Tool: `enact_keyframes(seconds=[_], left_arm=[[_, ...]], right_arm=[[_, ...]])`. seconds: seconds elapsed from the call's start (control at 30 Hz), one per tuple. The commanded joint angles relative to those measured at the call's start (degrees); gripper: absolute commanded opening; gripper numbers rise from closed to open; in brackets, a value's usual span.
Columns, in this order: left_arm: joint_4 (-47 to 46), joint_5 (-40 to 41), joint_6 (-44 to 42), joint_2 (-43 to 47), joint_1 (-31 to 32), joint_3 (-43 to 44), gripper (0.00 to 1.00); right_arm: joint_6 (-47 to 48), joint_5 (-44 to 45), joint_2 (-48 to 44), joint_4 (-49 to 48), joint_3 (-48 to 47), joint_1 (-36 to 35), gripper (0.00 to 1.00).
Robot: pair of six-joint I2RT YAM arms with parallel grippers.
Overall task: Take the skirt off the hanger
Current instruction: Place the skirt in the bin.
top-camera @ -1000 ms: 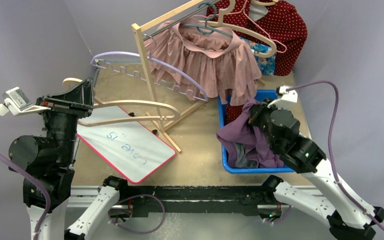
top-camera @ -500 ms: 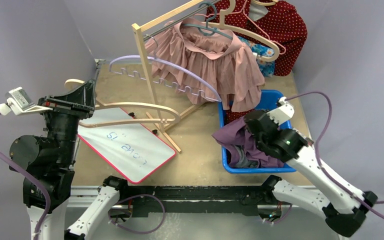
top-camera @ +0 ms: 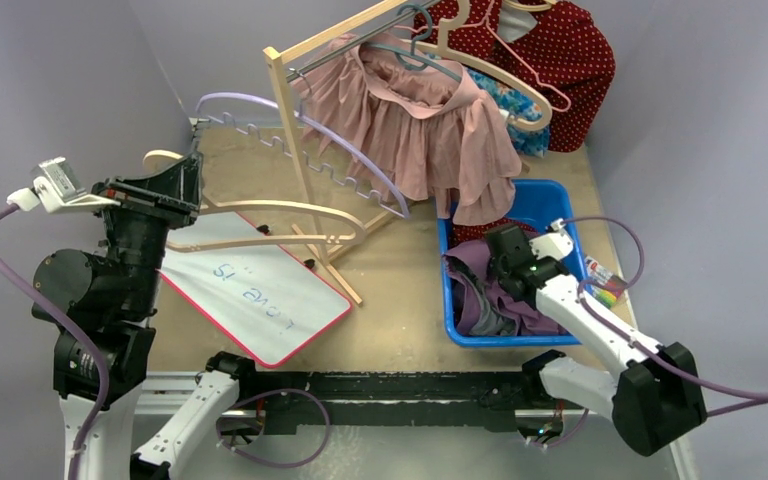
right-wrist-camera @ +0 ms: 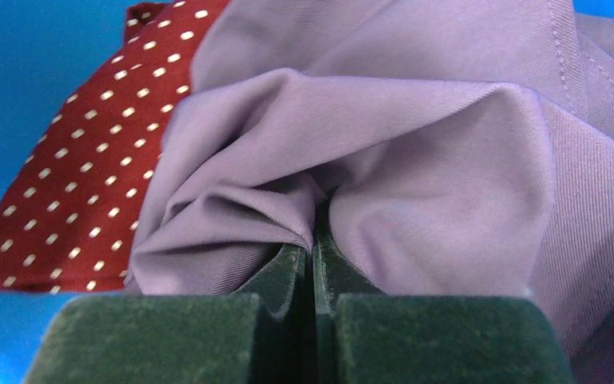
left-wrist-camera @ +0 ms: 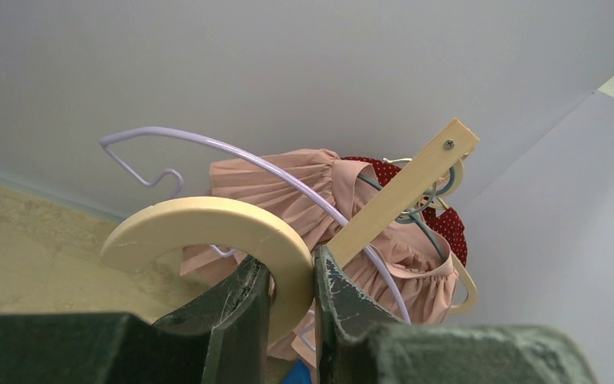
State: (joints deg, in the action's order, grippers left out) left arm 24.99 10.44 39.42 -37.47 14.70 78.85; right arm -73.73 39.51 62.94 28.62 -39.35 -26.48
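The cream wooden hanger (top-camera: 280, 208) hangs bare over the table, its hook (left-wrist-camera: 208, 220) clamped between my left gripper's (left-wrist-camera: 292, 268) jaws. That left gripper (top-camera: 182, 178) stands high at the left. The purple skirt (top-camera: 480, 298) lies bunched in the blue bin (top-camera: 500, 341), apart from the hanger. My right gripper (top-camera: 490, 266) reaches down into the bin. In the right wrist view this gripper (right-wrist-camera: 313, 232) is shut, with a fold of the purple skirt (right-wrist-camera: 416, 136) pinched at its tips.
A wooden rack (top-camera: 295, 140) stands mid-table with a pink skirt (top-camera: 430, 130) and several hangers on it. A lavender wire hanger (top-camera: 300, 125) dangles off it. A whiteboard (top-camera: 250, 295) lies flat at the near left. Red dotted cloth (right-wrist-camera: 72, 184) also lies in the bin.
My right arm has come down and nearer, lowering the purple skirt into the blue bin. The lavender hanger and pink skirt swung. The left gripper shifted slightly sideways, still holding the hanger.
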Motion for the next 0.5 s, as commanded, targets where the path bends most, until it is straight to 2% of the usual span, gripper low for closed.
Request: enact_keyframes(seconds=[0.0, 0.13, 0.3, 0.37, 0.47], left_arm=[[-3.28, -0.8, -0.47, 0.41, 0.23, -0.52, 0.0], [-2.56, -1.12, -1.7, 0.03, 0.22, 0.22, 0.0], [-1.97, -0.69, -3.03, 0.43, 0.2, 0.28, 0.0], [-1.88, -0.3, -3.56, 0.7, 0.24, 0.1, 0.0], [-1.8, 0.21, -4.06, 0.95, 0.24, 0.01, 0.0]], right_arm=[[4.44, -10.04, -0.6, -10.68, 6.5, 8.03, 0.0], [6.22, -9.64, -3.62, -8.19, 3.93, 9.99, 0.02], [10.19, -6.01, -12.93, 2.39, -3.48, 10.01, 0.3], [13.45, -7.21, -17.12, 4.98, -5.52, 10.0, 0.44], [20.32, -12.93, -23.03, 5.86, -7.5, 10.03, 0.52]])
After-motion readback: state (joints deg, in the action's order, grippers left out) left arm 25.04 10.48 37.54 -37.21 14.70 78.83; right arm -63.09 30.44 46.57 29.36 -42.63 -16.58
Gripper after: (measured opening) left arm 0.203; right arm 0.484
